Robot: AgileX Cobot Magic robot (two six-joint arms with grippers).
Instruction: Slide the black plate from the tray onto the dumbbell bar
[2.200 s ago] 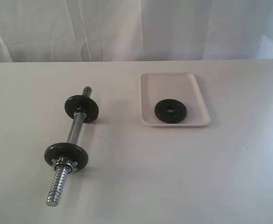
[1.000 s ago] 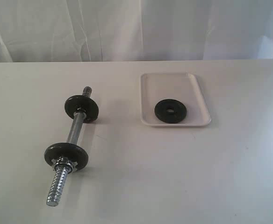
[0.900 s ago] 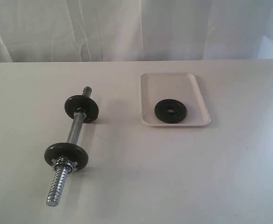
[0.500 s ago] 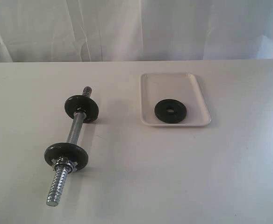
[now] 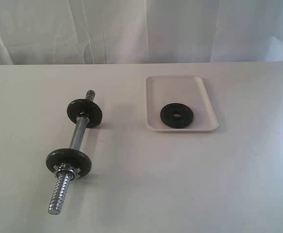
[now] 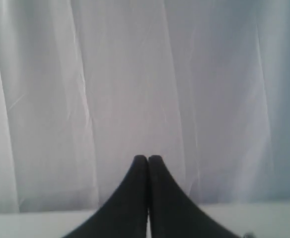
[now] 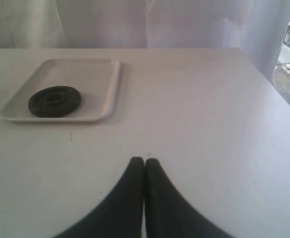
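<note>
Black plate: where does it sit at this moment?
In the exterior view the black plate lies flat in the camera-side end of the tray, right of centre, well apart from the dumbbell bar on the left.

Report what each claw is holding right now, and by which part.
Nothing is held. The left claw and the right claw are both shut empty; the black plate lies flat in the tray, untouched.
</note>
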